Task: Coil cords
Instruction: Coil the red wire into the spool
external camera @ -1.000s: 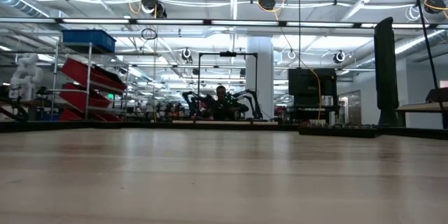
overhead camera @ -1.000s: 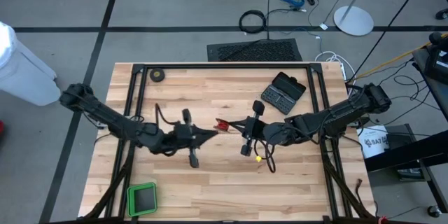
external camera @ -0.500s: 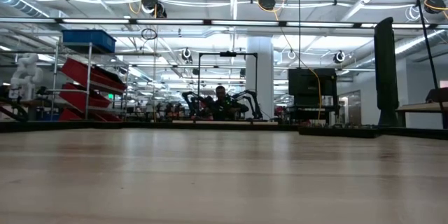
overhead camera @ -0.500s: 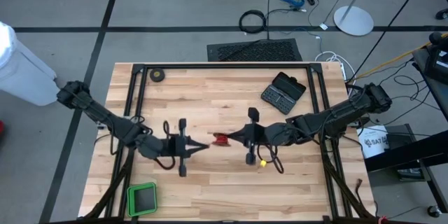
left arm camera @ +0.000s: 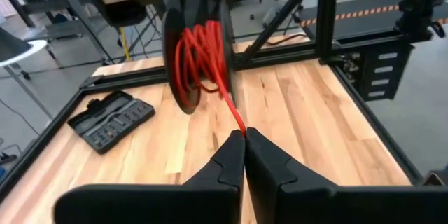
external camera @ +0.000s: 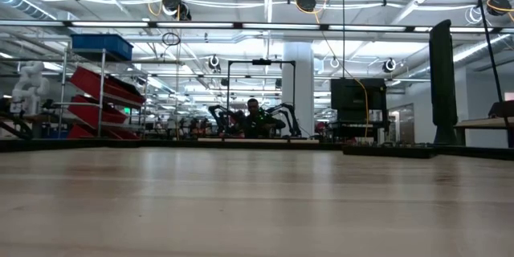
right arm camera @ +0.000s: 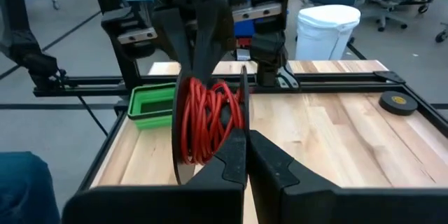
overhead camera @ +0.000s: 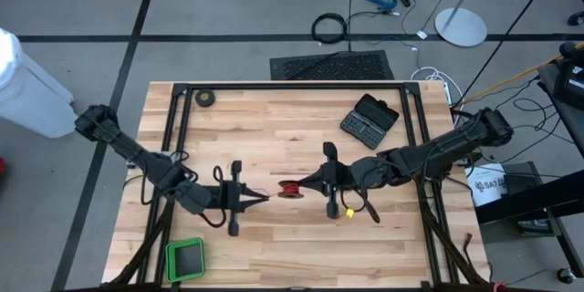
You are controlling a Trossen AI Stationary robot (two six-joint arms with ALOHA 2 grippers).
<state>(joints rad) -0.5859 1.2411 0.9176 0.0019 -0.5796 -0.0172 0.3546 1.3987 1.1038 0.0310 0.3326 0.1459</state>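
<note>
Between both arms, red wire (overhead camera: 288,187) coils thickly around its reel (left arm camera: 183,56).

One reel (overhead camera: 290,187), two pincers (overhead camera: 265,198) (overhead camera: 307,185)

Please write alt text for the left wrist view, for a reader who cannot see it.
The left gripper is shut on a thin red wire that runs to a black reel wound with red wire, held up above the wooden table. A black case lies beyond.
</note>
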